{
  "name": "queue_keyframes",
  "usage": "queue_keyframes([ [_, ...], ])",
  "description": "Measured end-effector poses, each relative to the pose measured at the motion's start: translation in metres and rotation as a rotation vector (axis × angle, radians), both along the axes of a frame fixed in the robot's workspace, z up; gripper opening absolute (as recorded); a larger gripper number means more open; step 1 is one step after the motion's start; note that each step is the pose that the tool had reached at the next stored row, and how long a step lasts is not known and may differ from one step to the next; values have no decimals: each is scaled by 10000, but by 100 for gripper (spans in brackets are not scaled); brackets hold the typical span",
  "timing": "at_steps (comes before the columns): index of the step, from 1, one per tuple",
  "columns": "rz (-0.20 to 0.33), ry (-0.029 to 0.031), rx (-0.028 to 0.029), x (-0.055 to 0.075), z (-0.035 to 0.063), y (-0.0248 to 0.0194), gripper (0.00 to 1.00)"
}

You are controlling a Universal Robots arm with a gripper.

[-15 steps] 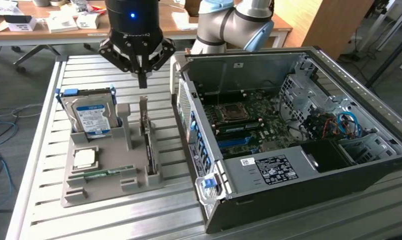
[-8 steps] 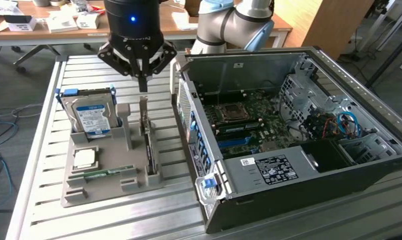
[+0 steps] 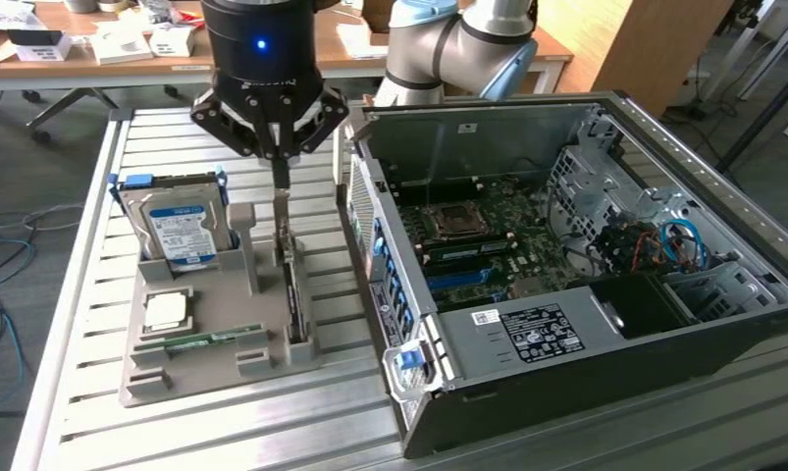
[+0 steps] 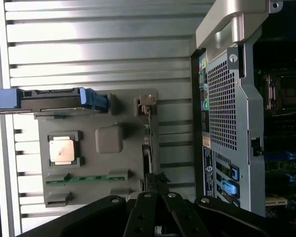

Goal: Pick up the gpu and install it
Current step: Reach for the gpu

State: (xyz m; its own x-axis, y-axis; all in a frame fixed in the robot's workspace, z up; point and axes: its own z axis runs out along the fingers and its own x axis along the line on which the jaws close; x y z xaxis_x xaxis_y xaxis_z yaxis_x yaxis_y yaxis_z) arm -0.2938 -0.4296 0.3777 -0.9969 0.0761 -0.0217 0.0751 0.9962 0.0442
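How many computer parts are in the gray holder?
4: hard drive upright at the far end, CPU flat in front of it, RAM stick nearer still, gpu on edge at the exterior view's right.

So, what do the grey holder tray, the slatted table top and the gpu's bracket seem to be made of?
Holder tray: probably plastic, matte grey; the colour is dull and even, with no shine.
Table top: looks like aluminium, bare silver; ribbed slats with bright glints.
Bracket of the gpu: thin bare metal, likely steel; a silvery strip with a pale sheen.
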Motion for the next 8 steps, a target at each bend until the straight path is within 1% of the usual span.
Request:
queue_keyframes([
  [8, 0, 0, 0, -6, 0, -124, 11],
])
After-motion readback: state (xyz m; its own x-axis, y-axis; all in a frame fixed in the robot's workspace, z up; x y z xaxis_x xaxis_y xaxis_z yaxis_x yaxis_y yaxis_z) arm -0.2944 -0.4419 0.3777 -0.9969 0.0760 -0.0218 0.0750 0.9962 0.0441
